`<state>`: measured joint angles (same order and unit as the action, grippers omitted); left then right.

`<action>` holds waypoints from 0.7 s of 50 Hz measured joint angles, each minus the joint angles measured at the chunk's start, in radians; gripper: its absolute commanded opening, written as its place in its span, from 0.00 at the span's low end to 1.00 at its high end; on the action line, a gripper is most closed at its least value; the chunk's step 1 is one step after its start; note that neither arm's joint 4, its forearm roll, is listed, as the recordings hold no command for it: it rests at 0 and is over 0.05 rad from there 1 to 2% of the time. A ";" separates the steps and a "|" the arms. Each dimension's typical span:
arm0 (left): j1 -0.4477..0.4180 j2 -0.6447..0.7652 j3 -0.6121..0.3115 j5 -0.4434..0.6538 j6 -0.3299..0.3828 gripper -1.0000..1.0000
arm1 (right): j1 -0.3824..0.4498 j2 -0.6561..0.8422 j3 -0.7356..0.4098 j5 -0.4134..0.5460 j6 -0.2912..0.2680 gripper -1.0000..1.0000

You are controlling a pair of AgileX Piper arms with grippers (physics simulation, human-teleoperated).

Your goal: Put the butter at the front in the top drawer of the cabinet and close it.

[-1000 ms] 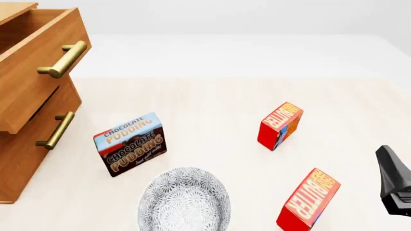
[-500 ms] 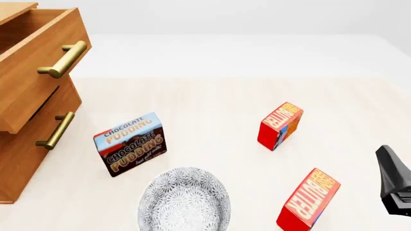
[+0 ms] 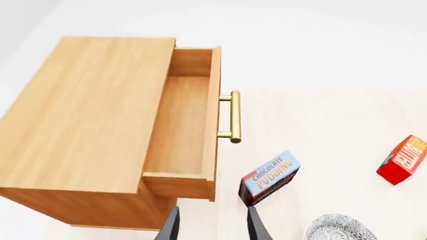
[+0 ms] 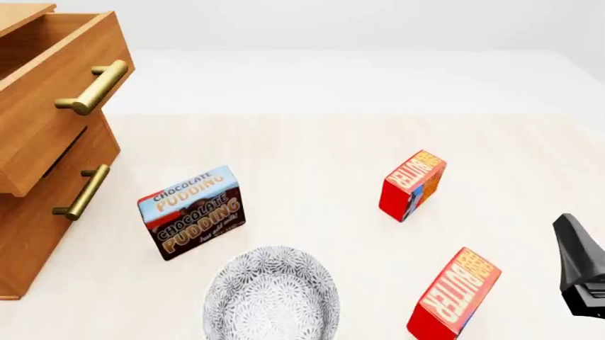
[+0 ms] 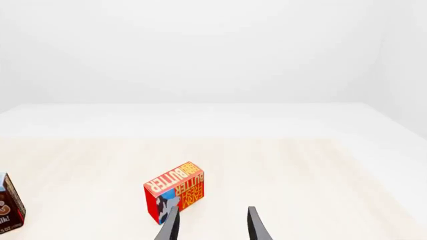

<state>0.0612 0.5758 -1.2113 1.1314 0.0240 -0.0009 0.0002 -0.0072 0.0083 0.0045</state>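
Observation:
The butter (image 4: 413, 184), a red carton with an orange face and a blue patch, stands on the table right of centre. It also shows in the right wrist view (image 5: 175, 191) and the left wrist view (image 3: 402, 160). The cabinet (image 4: 33, 241) stands at the left with its top drawer (image 4: 52, 99) pulled open and empty inside (image 3: 180, 120). My left gripper (image 3: 211, 227) is open and empty above the cabinet's near side. My right gripper (image 5: 211, 227) is open and empty, nearer than the butter; its dark body shows at the front view's right edge (image 4: 579, 273).
A second red-orange butter carton (image 4: 454, 294) stands near the front right. A chocolate pudding box (image 4: 192, 211) stands beside the cabinet, with a patterned grey bowl (image 4: 272, 294) in front of it. The lower drawer (image 4: 57, 191) is shut.

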 measured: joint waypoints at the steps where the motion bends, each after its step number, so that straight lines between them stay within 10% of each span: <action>1: -0.002 0.007 -0.009 0.007 -0.001 1.00 | 0.000 0.000 0.000 0.000 0.000 1.00; 35: -0.051 0.237 -0.180 0.089 -0.028 1.00 | 0.000 0.000 0.000 0.000 0.000 1.00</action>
<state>0.0099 0.8133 -1.3917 1.2200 -0.0045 -0.0008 0.0002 -0.0072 0.0084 0.0045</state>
